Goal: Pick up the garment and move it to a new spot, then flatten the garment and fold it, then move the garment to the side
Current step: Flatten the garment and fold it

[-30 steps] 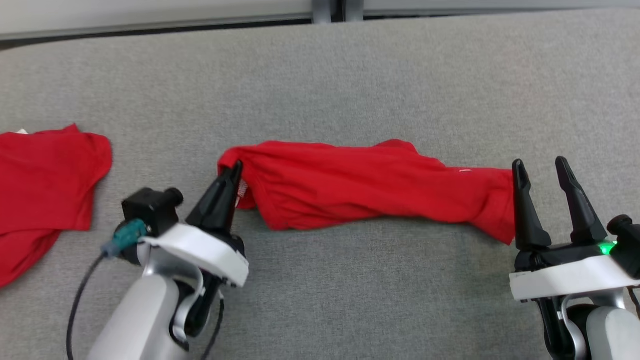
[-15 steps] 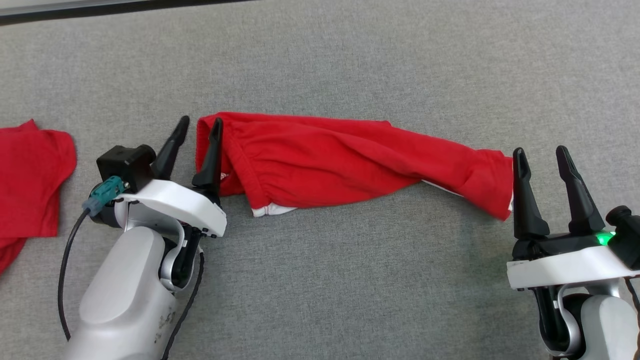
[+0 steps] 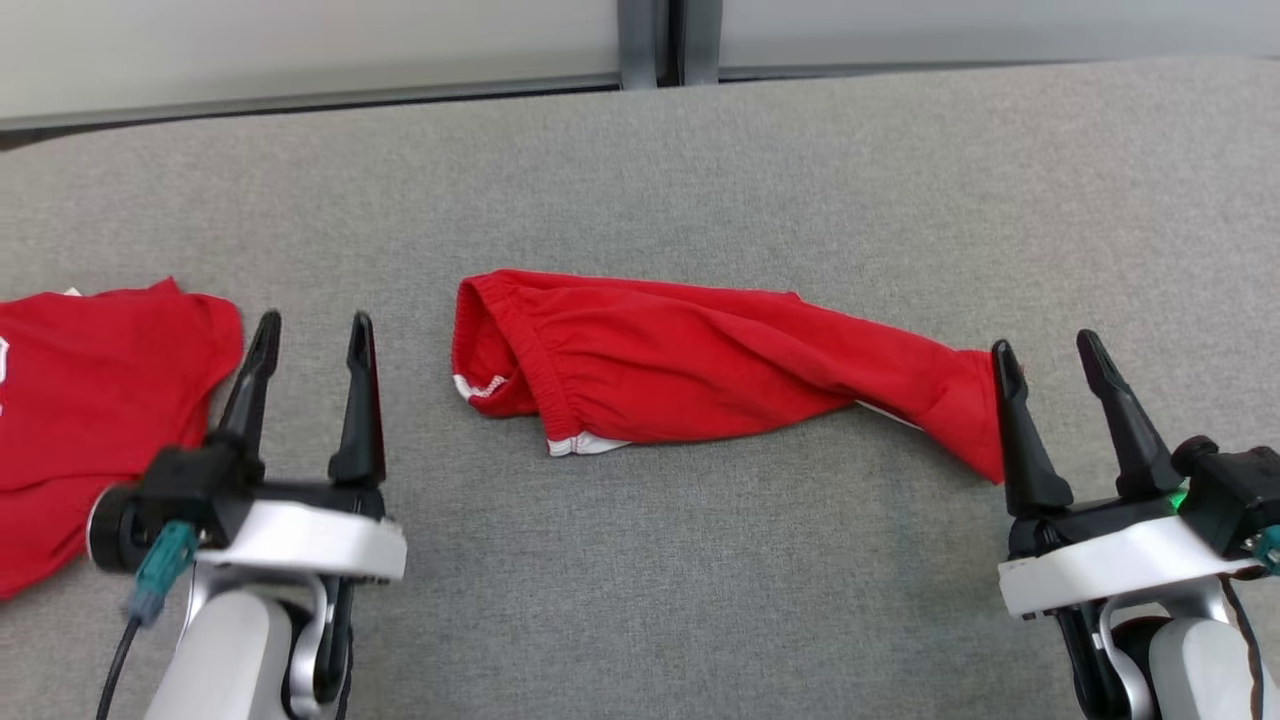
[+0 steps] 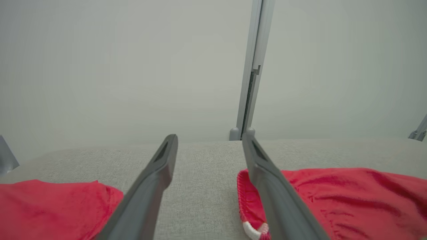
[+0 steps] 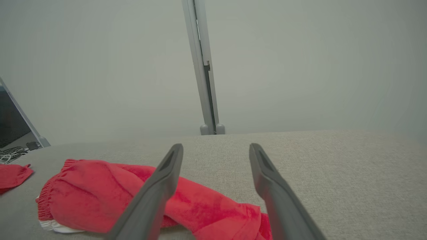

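At the far left of the grey desk [image 3: 700,180] lies another red cloth [image 3: 90,400], spread out and not the piece being worked on. Just beside it the left claw [image 3: 314,330] stands released, its jaws wide and empty, in the bare strip between that cloth and the garment [image 3: 700,370]. The garment, which looks like red shorts, lies across the middle of the desk as a long bunched roll. Its gathered waistband [image 3: 500,340] with white trim faces the left claw, and the far end tapers towards the right. The right claw [image 3: 1044,350] is also released and holds nothing. One of its fingers overlaps the garment's right end in the head view, though contact cannot be confirmed. The garment seems to be set down but not yet flattened, and that is where the risks lie. If either claw pinches through several layers, the roll would lift as a lump and not open. A shallow bite at the right hem could slip off under tension. The left claw, sitting so near the other cloth, could snag the wrong piece if it drifts leftward.
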Controlling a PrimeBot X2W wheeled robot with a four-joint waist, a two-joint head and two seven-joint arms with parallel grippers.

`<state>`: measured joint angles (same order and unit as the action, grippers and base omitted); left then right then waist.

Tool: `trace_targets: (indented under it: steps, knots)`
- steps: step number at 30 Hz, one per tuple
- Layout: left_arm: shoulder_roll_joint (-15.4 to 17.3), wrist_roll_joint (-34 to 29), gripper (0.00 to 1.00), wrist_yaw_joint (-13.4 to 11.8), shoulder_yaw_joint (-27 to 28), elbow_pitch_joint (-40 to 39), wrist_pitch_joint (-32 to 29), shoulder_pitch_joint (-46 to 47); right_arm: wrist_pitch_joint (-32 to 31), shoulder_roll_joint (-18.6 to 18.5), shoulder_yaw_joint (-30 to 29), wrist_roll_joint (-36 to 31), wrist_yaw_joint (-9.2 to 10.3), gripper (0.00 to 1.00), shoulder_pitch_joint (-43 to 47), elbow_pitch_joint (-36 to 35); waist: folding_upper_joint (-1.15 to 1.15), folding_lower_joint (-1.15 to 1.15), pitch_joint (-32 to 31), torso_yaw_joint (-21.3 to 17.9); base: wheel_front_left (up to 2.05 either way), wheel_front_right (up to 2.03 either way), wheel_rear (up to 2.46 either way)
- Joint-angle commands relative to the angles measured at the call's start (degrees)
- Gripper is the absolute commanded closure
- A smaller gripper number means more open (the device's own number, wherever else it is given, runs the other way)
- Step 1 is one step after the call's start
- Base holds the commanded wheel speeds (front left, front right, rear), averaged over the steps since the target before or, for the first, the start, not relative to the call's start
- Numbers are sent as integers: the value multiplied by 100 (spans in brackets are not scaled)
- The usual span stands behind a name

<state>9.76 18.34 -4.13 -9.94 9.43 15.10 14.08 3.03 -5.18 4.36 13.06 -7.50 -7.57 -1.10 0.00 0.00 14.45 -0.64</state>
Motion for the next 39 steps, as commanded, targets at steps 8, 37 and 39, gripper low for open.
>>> trace_targets:
  steps: [8, 37, 39]
  knots:
    - [93, -243, 0, -92, 84, -306, 6, -841, -144, -170, 166, 14, 2, 0, 302, 33, 0, 0, -463, 129, 0, 0, 0]
    - [20, -251, 0, -65, -183, -297, -4, -669, -284, -197, -64, 14, 1, 0, 396, 1129, 0, 0, -259, 331, 0, 0, 0]
    - [1, -241, 0, -66, -192, -286, -1, -624, -242, -177, -49, 5, 2, 0, 312, 1329, 0, 0, -204, 332, 0, 0, 0]
